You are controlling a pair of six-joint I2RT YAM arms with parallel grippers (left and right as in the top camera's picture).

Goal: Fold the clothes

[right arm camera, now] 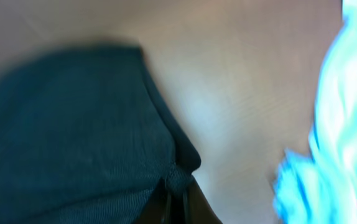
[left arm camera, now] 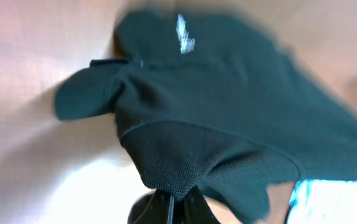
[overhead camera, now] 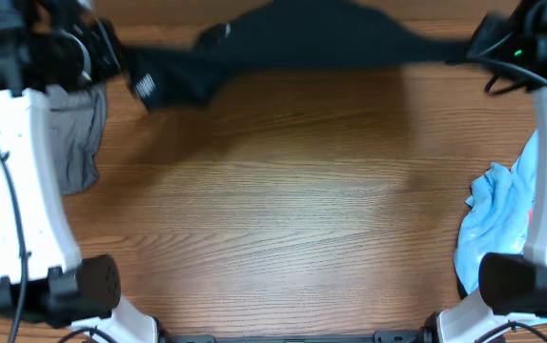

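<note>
**Black shirt held stretched between both arms at far edge of table**

The black shirt [overhead camera: 312, 43] hangs across the far side of the table [overhead camera: 283, 191], pulled out wide from left to right. Each arm has one end. The overhead view is blurred there, so I can't tell if the middle of the shirt touches the wood or sits just above it.

The left pincer [left arm camera: 172, 199] is pinched tight on a bunched fold of the shirt, with fabric fanning away from the tips. A white logo mark [left arm camera: 183, 34] shows on the far part of the cloth. The right pincer [right arm camera: 177, 194] is also clamped on the shirt, with a small nub of hem caught between its tips and the rest spreading left.

My read is that the two end grips are there to tension the shirt and take out the wrinkles, so it can be laid flat in the open middle of the table before any fold. Folding itself doesn't look started.

A light blue T-shirt [overhead camera: 497, 214] is crumpled at the right edge, near the right arm's base. A grey garment [overhead camera: 73, 133] lies at the left, partly under the left arm. Both sit out to the sides, probably waiting their turn, and they leave the centre for the black shirt.

One risk is that the left sleeve looks bunched and may land folded under.
</note>
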